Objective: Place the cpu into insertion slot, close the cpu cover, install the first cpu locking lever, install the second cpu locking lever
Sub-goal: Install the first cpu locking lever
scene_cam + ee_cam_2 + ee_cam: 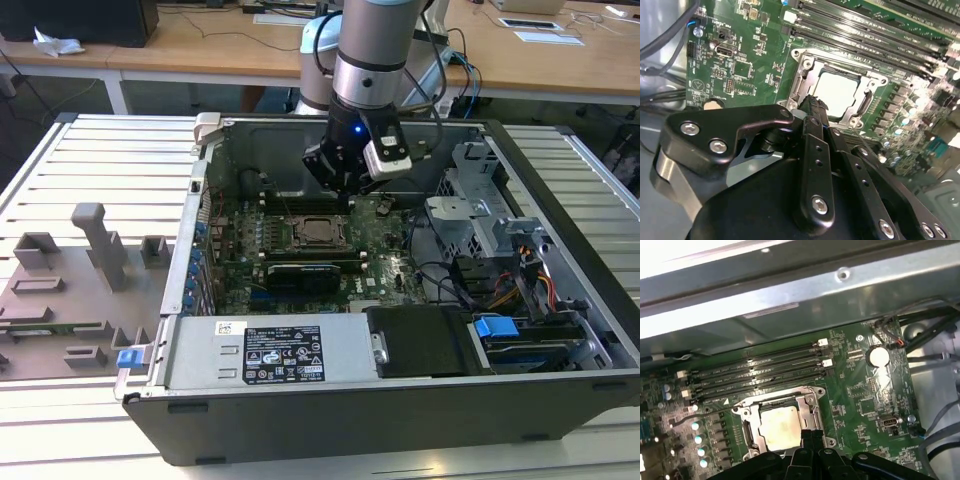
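Note:
The cpu lies flat in the insertion slot, its pale metal top showing through the cut-out of the cpu cover, which lies down over it. In the second wrist view the cpu sits framed by the cover. My gripper is shut with nothing between its fingers, the tips just above the socket's rim at one side of the chip. The second wrist view has those tips at the cover's edge. In the exterior view the gripper hangs just behind the socket.
Long memory slots run beside the socket. A coin battery and cables lie towards the case wall. In the exterior view a long black card sits in front of the socket, with drive bays at that view's right.

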Tool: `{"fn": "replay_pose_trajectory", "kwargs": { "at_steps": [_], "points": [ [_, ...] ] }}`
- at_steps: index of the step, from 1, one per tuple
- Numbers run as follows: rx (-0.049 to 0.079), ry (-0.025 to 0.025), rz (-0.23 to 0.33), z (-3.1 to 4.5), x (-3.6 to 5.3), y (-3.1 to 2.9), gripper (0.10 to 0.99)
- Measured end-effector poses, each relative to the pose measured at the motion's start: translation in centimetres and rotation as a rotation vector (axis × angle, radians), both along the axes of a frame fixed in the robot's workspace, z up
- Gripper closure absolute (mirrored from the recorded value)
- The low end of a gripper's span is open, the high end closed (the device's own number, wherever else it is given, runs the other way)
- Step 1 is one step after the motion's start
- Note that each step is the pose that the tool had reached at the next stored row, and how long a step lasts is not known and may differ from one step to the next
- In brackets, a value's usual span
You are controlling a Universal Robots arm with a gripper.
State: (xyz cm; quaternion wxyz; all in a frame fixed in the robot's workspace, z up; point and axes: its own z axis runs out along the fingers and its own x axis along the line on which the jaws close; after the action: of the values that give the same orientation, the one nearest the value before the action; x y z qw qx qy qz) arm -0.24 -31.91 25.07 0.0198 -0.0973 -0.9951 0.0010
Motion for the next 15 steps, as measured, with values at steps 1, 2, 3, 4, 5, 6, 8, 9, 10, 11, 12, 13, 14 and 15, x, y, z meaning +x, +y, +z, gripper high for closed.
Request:
{"fn": "replay_pose_trajectory", "kwargs": {
  "at_steps": [1,2,3,4,5,6,8,9,10,11,12,13,14,15],
  "points": [
    [0.000,0.0000,0.013,0.00,0.00,0.00,0.980],
    [0.000,0.0000,0.022,0.00,0.00,0.00,0.980],
    [0.000,0.0000,0.037,0.00,0.00,0.00,0.980],
    [0.000,0.0000,0.047,0.00,0.00,0.00,0.980],
    [0.000,-0.0001,0.060,0.00,0.00,0.00,0.980],
    [0.000,0.0000,0.071,0.00,0.00,0.00,0.980],
    [0.000,0.0000,0.115,0.00,0.00,0.00,0.980],
    [0.000,-0.0001,0.125,0.00,0.00,0.00,0.980],
    [0.000,0.0000,0.142,0.00,0.00,0.00,0.980],
    [0.000,0.0000,0.160,0.00,0.00,0.00,0.980],
    [0.000,-0.0001,0.175,0.00,0.00,0.00,0.980],
    [0.000,0.0000,0.186,0.00,0.00,0.00,0.980],
    [0.000,0.0000,0.210,0.00,0.00,0.00,0.980],
    [0.000,0.0000,0.227,0.00,0.00,0.00,0.980]
  ]
}}
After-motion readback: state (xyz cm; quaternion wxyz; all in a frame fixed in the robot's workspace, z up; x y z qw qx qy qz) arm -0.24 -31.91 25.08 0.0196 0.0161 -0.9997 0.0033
